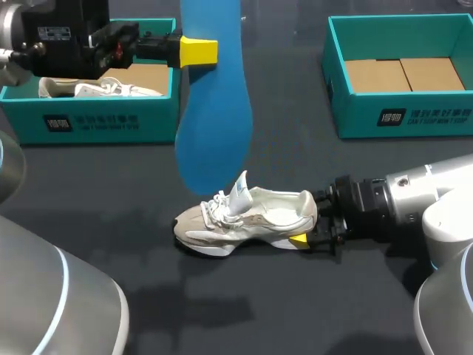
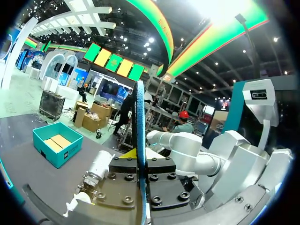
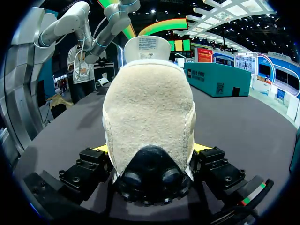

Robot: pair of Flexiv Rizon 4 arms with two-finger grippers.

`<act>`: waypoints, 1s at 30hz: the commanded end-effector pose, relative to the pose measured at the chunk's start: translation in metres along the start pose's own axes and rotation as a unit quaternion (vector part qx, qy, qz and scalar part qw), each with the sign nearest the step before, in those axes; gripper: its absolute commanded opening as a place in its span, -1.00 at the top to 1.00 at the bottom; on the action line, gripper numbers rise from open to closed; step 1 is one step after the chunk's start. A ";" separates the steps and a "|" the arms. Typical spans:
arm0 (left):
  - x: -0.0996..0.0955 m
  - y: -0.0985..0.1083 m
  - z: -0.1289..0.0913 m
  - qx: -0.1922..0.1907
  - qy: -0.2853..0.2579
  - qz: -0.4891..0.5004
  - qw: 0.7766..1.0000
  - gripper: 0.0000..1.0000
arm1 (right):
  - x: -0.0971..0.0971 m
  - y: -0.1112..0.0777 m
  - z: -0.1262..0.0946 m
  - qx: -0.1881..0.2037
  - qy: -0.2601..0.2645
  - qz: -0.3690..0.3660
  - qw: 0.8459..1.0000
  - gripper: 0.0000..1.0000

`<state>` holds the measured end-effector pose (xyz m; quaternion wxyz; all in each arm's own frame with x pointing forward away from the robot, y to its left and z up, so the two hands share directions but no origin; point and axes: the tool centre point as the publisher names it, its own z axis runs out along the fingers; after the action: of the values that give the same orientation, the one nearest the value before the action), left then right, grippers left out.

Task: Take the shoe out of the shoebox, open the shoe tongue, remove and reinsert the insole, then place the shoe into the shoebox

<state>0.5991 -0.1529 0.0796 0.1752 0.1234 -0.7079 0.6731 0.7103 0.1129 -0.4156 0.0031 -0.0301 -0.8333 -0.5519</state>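
the left claw pinched the blue insole, its lower end hanging well above the shoe; the right claw was clamped on the heel, with the shoe on the table; the floppy insole could probably catch the raised tongue and buckle, or slip in that narrow grip.

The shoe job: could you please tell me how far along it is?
Done: the shoe sits out on the table, tongue raised, insole out. In hand: the left jaws hold the blue insole above it; the right jaws grip its heel. Left: reinsert insole, box the shoe.
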 end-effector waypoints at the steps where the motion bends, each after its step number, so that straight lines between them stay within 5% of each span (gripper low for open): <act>1: 0.003 0.016 0.000 0.008 -0.002 -0.002 1.000 1.00 | 0.001 -0.001 0.002 0.001 0.000 0.000 1.000 1.00; 28: 0.004 0.034 0.005 0.005 0.001 -0.015 1.000 1.00 | 0.000 0.000 0.000 0.004 0.001 -0.002 1.000 1.00; 29: 0.004 0.034 0.005 0.005 0.001 -0.015 1.000 1.00 | 0.000 0.000 -0.001 0.013 0.006 -0.002 1.000 0.77; 30: 0.004 0.034 0.005 0.005 0.001 -0.015 1.000 1.00 | -0.001 0.000 -0.002 0.018 0.007 0.000 1.000 0.11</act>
<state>0.5807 -0.1543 0.0492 0.1853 0.1349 -0.7023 0.6740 0.7102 0.1118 -0.4167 0.0019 -0.0268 -0.8361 -0.5479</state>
